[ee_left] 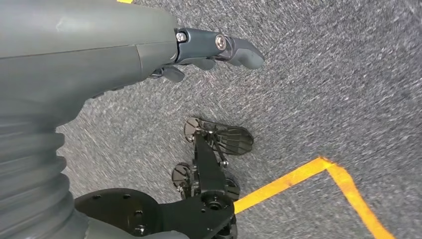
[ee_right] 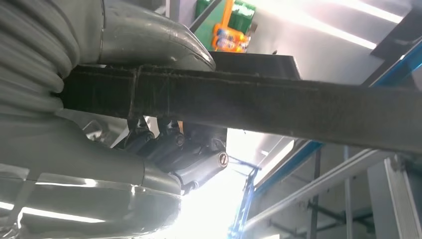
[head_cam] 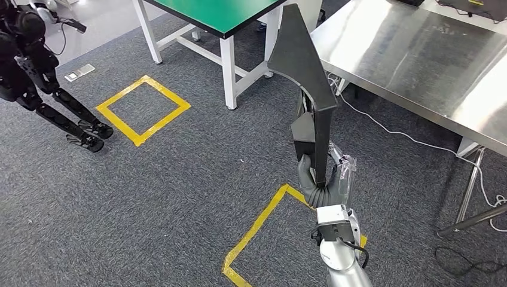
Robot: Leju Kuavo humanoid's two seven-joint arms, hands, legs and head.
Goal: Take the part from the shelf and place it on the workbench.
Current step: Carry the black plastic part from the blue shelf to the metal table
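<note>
Black angular part [head_cam: 308,78] stands upright in the right hand [head_cam: 323,182], gripped at its lower end, pointed tip up above the hand. In the right wrist view the part [ee_right: 278,107] runs as a dark bar straight out from the hand [ee_right: 149,149], thumb on one side and darker fingers [ee_right: 199,157] on the other, clamped on it. Steel workbench [head_cam: 418,60] lies ahead and to the right of the right hand, apart from the part. Green-topped white table [head_cam: 221,18] sits ahead and to the left of it. Yellow tape square [head_cam: 143,107] on grey carpet [head_cam: 179,197] far left of the hand; another tape outline [head_cam: 257,230] just beside the wrist. Left hand [ee_left: 199,50] hangs over carpet, holding nothing, fingers loosely extended and slightly curled. Another dark robot [head_cam: 36,72] stands well off to the left.
</note>
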